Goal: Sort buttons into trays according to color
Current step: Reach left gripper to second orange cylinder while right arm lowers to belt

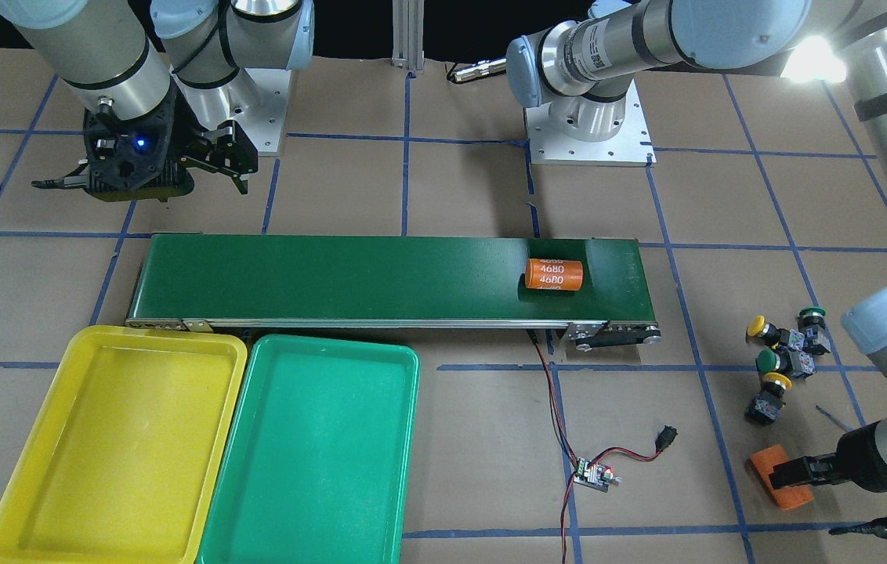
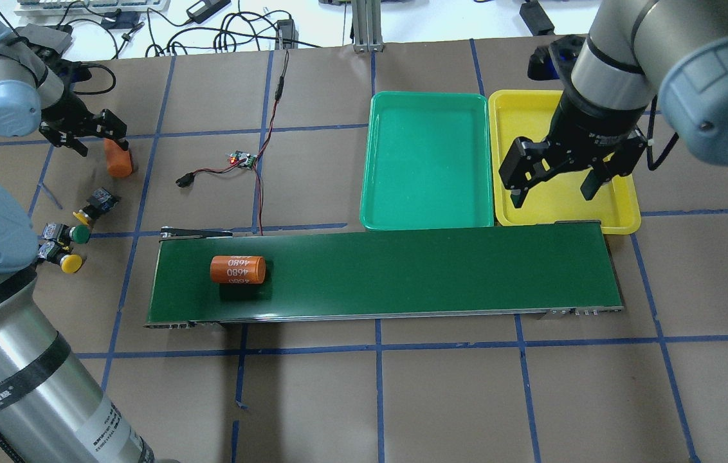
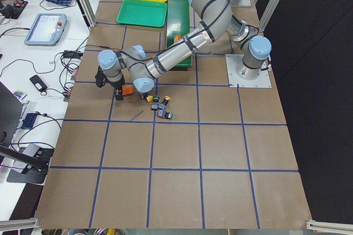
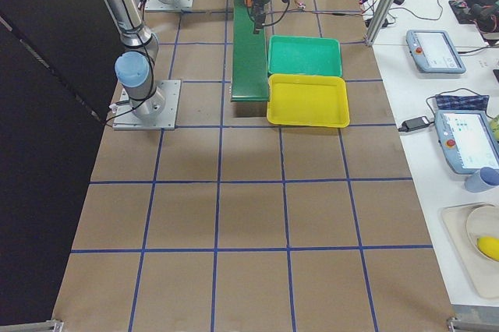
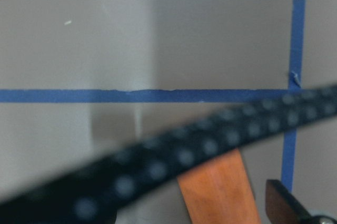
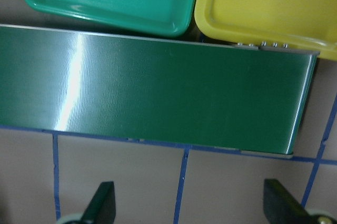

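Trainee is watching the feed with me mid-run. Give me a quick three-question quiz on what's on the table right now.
1. True or false: the yellow tray and the green tray hold no buttons.
2. Where does the orange cylinder marked 4680 lie? A) on the conveyor belt B) in the green tray C) in the yellow tray
3. How many buttons lie on the table?

Key: 1. True. 2. A. 3. Four: two with yellow caps, two with green.
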Controlling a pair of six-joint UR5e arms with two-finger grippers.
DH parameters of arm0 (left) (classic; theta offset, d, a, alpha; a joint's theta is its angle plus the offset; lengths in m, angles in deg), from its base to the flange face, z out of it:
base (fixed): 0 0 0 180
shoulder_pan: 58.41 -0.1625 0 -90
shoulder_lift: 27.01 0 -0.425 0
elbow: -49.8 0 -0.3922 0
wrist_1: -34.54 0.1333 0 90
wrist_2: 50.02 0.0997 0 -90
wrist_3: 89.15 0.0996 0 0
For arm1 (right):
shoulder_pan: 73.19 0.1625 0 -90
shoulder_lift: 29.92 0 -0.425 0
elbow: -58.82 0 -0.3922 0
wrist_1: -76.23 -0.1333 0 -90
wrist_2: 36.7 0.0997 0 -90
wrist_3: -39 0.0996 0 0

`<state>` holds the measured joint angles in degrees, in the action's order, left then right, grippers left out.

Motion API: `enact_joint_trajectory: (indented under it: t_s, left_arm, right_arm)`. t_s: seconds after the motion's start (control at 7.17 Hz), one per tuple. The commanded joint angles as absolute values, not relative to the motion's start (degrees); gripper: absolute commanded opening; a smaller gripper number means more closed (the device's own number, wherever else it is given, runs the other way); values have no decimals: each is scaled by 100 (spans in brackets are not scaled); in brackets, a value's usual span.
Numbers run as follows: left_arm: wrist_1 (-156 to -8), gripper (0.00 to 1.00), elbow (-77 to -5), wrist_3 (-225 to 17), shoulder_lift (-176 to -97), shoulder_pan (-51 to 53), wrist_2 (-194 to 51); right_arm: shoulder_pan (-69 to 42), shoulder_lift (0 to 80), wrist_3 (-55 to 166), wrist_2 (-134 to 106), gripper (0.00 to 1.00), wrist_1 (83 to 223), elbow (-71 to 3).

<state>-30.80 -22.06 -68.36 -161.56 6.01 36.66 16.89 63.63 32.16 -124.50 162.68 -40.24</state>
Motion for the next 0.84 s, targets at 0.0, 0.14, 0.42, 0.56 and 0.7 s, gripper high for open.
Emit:
enact_joint_trajectory:
  t_s: [0.0, 0.14, 0.42, 0.56, 0.7]
  left_arm:
    - [-3077, 100, -2279, -7148, -16218, 601, 3629]
    - [-3068, 73, -2297, -7070, -16218, 601, 3698]
    - [-3129, 17, -2323, -7026, -16070, 601, 3708]
    - [-3504, 15, -2236, -7095, -15904, 610, 3725]
    - [-4029, 14, -2270, -7531, -15615, 723, 3726]
  right_arm:
    - [1690, 7025, 2587, -12432, 100, 16716, -5118]
    - [1698, 7106, 1781, -12415, 100, 17198, -5435]
    - [1681, 7098, -353, -12362, 100, 18060, -5780]
    - [1663, 7089, -937, -12362, 100, 18334, -5842]
    - [1672, 7098, -1656, -12353, 100, 18415, -5912]
